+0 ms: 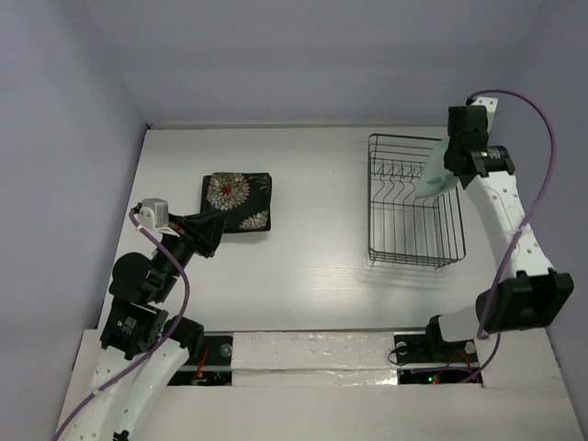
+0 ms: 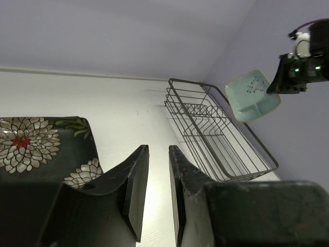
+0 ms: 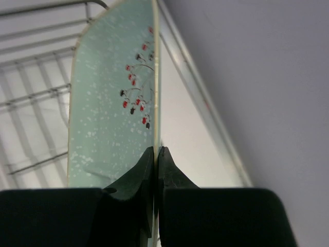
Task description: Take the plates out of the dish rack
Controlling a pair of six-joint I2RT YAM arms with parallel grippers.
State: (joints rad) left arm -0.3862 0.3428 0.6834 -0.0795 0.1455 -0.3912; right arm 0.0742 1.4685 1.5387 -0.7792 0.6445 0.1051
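My right gripper point(image 3: 156, 149) is shut on the rim of the pale mint plate point(image 3: 110, 113), which has small red berries painted on it. That plate point(image 1: 434, 179) hangs on edge over the right side of the dark wire dish rack point(image 1: 415, 253), below the right gripper point(image 1: 450, 165). From the left wrist the mint plate point(image 2: 252, 95) shows above the rack point(image 2: 221, 149), whose inside looks bare. A black plate with white-red flowers point(image 1: 237, 197) lies flat at the left. My left gripper point(image 1: 209, 230) hovers at its near edge, narrowly open and holding nothing. The same black plate point(image 2: 36, 146) sits behind and to the right of the left gripper point(image 2: 158, 147).
The white table point(image 1: 312, 266) ends at lavender walls behind and on both sides. The rack stands near the right wall, and its wires point(image 3: 31, 92) run behind the held plate. Both arm bases are at the near edge.
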